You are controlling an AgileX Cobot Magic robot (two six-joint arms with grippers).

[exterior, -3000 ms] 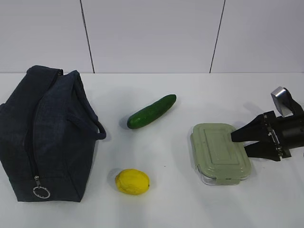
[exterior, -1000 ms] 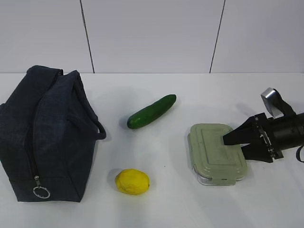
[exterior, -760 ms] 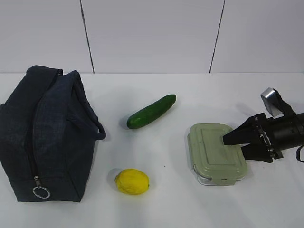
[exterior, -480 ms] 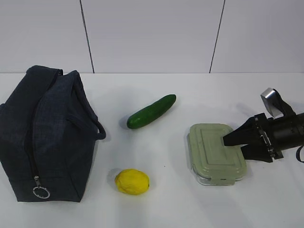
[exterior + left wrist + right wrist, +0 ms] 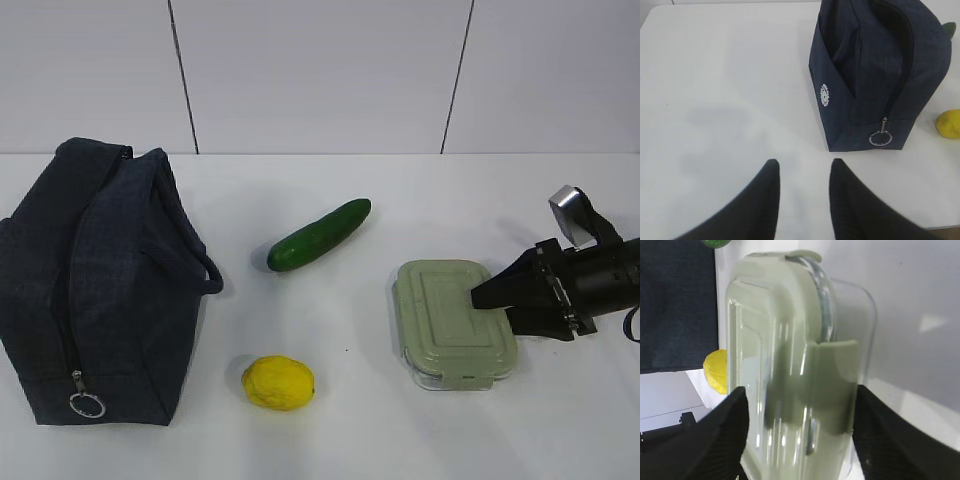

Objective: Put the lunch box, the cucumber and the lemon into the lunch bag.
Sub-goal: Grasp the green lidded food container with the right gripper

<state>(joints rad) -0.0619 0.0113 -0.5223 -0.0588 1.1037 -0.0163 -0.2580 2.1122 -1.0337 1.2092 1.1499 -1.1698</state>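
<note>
The right tool (image 5: 492,304) has narrowed its fingers around the box (image 5: 455,321) on the counter (image 5: 350,430), contact unclear, a lift seemingly near, while the left tool (image 5: 802,192) idles part-open beside the zipped bag (image 5: 95,280).

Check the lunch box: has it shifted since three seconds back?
Yes. The lunch box slid left, toward the cucumber and lemon, which stayed put, as the right gripper closed around its right end.
</note>
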